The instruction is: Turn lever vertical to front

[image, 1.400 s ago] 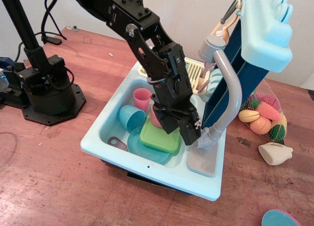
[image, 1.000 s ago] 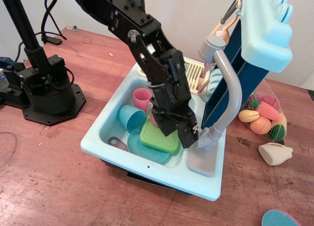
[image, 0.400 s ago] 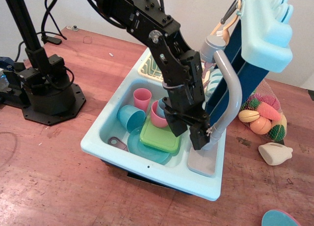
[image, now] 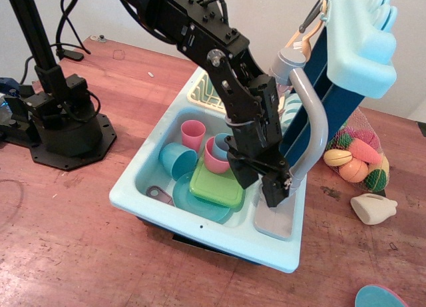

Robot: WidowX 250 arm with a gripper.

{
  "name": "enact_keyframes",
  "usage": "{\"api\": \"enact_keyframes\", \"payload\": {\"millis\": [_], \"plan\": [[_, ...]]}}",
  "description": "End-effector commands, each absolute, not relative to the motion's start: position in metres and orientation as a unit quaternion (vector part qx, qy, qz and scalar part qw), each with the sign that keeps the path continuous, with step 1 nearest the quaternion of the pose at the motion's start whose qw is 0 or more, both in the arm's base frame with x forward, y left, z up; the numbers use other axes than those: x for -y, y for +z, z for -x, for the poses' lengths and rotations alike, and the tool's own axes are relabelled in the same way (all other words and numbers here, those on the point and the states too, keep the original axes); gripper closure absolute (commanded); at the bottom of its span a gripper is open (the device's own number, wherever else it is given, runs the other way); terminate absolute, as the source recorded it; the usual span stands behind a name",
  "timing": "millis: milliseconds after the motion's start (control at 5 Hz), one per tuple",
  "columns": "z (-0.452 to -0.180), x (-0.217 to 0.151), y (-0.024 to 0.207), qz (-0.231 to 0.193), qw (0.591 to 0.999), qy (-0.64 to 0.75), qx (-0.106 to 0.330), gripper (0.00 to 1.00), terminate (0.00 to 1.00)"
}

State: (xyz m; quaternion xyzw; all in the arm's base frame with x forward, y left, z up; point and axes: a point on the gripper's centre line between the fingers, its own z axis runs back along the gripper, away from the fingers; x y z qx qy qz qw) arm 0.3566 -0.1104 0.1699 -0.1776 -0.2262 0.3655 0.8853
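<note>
Mostly hidden: grey lever [image: 290, 181] behind black gripper [image: 276, 190].

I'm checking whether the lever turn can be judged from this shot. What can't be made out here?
- The lever: hidden behind the gripper at the foot of the faucet pipe, so its angle is unreadable.
- The gripper's jaws: dark and facing away; open or shut is unclear.
- The faucet base: mostly covered by the gripper.
- Blue round object: cut off by the bottom edge.

Two pink cups [image: 194, 133] [image: 216, 158], two teal cups [image: 176, 161], one green plate [image: 216, 185], one teal plate [image: 193, 202], one faucet [image: 308, 124].
</note>
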Motion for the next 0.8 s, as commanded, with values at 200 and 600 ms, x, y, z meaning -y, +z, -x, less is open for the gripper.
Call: {"api": "enact_keyframes", "payload": {"millis": [200,600], "plan": [[-0.375,0.106,0.183,0.178,0.858,0.401,0.266,0.00,0.00],[-0.381,0.099,0.181,0.183,0.849,0.409,0.278,0.00,0.00]]}}
